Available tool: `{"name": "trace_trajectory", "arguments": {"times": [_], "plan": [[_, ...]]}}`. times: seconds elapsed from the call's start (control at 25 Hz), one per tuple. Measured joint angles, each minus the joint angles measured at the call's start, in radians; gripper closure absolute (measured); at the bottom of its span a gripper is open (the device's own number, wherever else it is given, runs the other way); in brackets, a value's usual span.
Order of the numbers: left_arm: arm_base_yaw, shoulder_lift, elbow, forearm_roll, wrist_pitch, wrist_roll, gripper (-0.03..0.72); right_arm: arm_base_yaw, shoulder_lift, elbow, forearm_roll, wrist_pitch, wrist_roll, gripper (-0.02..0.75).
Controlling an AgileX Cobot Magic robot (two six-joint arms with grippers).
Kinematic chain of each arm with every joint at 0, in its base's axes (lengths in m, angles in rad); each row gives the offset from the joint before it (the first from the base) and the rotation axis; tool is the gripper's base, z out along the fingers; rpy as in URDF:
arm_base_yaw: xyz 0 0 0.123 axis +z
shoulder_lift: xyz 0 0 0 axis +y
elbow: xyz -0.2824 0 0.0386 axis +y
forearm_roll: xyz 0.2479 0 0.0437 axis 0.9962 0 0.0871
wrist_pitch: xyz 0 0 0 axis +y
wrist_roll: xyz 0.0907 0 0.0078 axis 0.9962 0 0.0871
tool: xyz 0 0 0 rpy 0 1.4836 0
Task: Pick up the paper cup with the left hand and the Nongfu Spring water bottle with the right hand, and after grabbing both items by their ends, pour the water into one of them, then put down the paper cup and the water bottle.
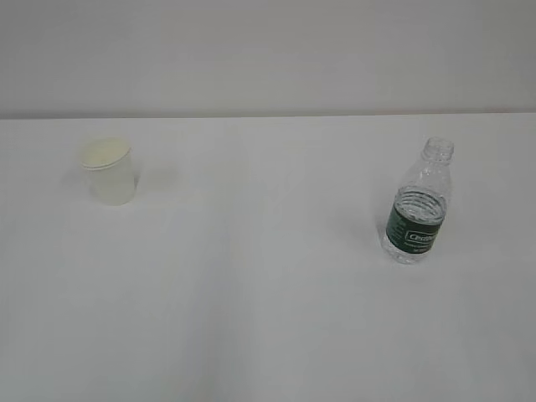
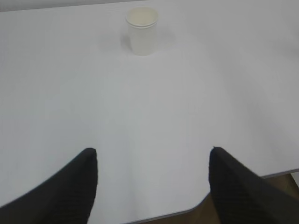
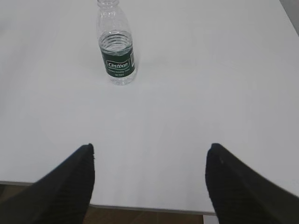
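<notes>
With my left gripper [image 2: 152,156] and right gripper [image 3: 149,151] both spread wide and empty at the near bench [image 1: 268,318] edge, I should reach straight ahead, squaring up on the upright cup [image 2: 142,30] and the upright bottle [image 3: 117,49], both well ahead.

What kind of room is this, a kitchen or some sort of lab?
Probably a lab or test bench, not a kitchen: a bare white table against a blank wall, holding only a paper cup and a capless water bottle.
</notes>
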Motion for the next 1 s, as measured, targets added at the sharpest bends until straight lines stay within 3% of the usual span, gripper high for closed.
{"name": "trace_trajectory", "arguments": {"times": [1.0], "plan": [[0.000, 0.000, 0.000, -0.018, 0.000, 0.000, 0.166, 0.000, 0.000, 0.000, 0.000, 0.000, 0.000, 0.184]]}}
